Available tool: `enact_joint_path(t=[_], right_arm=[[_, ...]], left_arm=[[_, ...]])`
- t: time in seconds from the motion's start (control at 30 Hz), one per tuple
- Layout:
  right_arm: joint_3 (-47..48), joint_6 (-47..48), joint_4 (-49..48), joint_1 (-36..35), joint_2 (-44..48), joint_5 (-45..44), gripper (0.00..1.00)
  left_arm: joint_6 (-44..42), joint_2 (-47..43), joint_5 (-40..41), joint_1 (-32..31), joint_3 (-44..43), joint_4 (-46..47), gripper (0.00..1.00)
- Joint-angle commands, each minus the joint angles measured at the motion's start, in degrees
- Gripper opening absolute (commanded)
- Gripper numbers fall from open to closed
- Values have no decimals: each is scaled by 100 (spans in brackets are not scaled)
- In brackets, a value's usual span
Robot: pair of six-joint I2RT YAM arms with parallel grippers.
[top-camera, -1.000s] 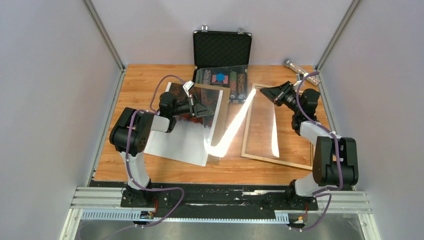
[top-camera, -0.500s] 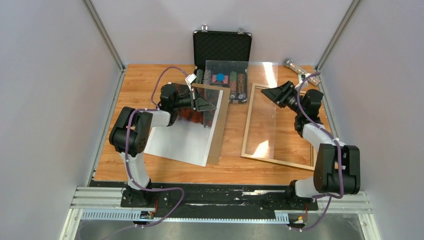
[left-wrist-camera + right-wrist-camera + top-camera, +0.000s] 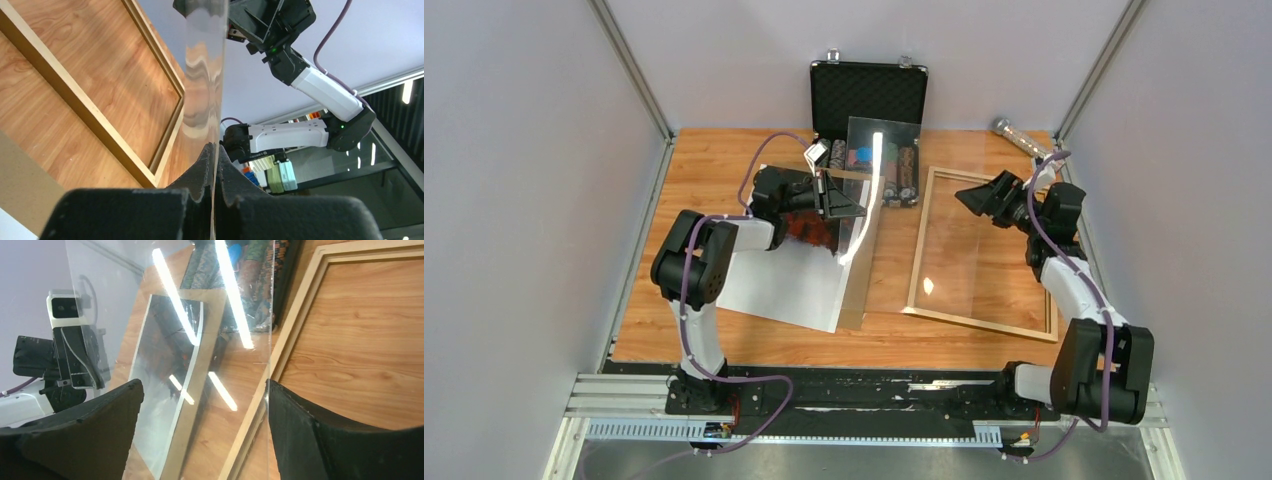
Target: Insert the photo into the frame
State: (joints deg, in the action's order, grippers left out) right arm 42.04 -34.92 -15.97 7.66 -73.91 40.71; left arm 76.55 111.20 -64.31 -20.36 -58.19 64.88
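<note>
1. The photo (image 3: 784,285) lies flat on the left side of the tabletop (image 3: 714,170), picture side up, its dark red trees at the far end paling to white nearer the arms. It rests on a brown backing panel (image 3: 861,280), which shows along its right and far edges.

2. The frame (image 3: 918,250) lies flat on the right side, well apart from the photo. The wood grain of the tabletop shows through its opening. Whether anything sits inside the rails cannot be told from these views.

3. Between the two, a clear pane (image 3: 884,160) is held nearly level above the tabletop, catching a bright streak of ceiling light. An open black case (image 3: 869,95) sits just behind it.

4. The risk appears to lie with that pane. Pinched along one edge only, it could swing or slip out, drop onto the photo and scuff or shift the print, or knock into the case. The glare may also make its edges hard to judge.

5. The left gripper (image 3: 215,150) has its jaws pressed together on the pane's thin edge, which runs up between them in the left wrist view.

6. The right gripper (image 3: 205,390) hovers over the frame's far left corner with its jaws wide apart and nothing between them. The pane's near edge passes just beside one finger, and contact cannot be confirmed.
</note>
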Motion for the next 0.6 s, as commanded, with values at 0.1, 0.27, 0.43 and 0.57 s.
enact_joint_path(t=[0.1, 0.27, 0.43, 0.57], right_arm=[[63, 758, 838, 214, 746, -196, 100], [30, 1025, 1228, 272, 1063, -427, 100], [51, 1286, 1570, 378, 1307, -727, 100], [1, 1457, 1923, 579, 1478, -920, 100]], left_arm=[[-541, -289, 213, -108, -278, -896, 0], [-1147, -428, 312, -195, -452, -1743, 0], [-1165, -429, 382, -242, -587, -2093, 0], [-1103, -431, 435, -330, -657, -2167, 0]])
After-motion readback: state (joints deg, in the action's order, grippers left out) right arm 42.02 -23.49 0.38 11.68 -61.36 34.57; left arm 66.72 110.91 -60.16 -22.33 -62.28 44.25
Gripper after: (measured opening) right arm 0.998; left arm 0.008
